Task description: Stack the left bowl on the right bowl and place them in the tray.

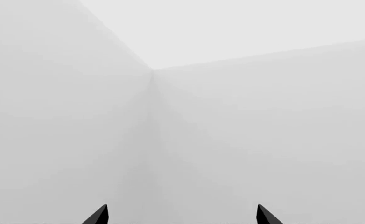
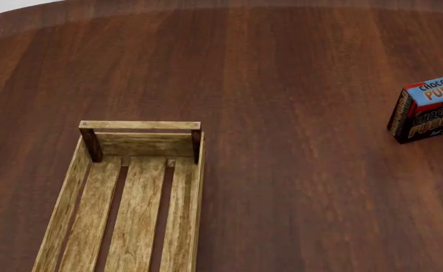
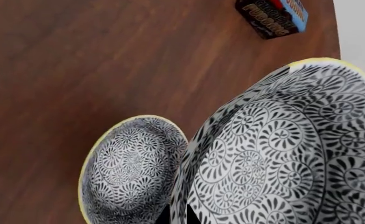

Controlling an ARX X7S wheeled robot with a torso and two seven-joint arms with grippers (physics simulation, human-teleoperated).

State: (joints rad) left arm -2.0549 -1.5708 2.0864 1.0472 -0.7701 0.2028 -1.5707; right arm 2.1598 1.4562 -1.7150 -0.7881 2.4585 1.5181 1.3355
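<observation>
Left wrist view: only two fingers (image 1: 97, 215) visible, matte black, tapering to sharp wedge tips, flat faces, no markings, screws or cables seen. Right wrist view: a sliver of black body at the frame edge, too little to tell shape. Head view: no robot parts in frame.

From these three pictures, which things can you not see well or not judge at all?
- Head view: neither bowl nor either arm shows; the tray and chocolate pudding box are cut by the edges.
- Left wrist view: only the left gripper tips before blank walls.
- Right wrist view: the near bowl fills the right of the frame, hiding the right gripper; the far bowl is cut off below.
</observation>
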